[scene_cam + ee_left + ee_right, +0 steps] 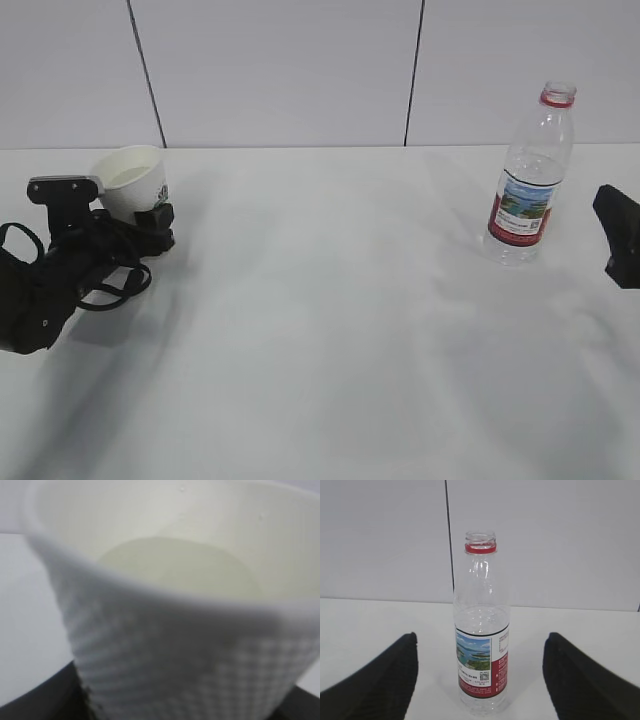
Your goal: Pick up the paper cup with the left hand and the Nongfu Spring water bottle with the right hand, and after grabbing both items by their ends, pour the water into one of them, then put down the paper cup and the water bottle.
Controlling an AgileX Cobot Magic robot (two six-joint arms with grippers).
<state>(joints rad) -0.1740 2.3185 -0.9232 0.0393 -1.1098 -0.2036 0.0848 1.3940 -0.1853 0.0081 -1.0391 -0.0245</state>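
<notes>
Table (pixel 330 330): white; bottle at right, cup at far left.
Bottle (pixel 530 180): upright, uncapped, ahead of the right gripper (pixel 480 680), between its spread jaws, untouched.
Paper cup (pixel 133 180): tilted, clamped by the left gripper (pixel 150 222) near its base.

paper cup (pixel 175 645) | fills view, blurred | dimpled wall | water inside

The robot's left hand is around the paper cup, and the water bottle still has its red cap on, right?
Not quite. The water bottle has no cap: the right wrist view shows an open mouth above the red neck ring. The left hand is indeed around the paper cup.
</notes>
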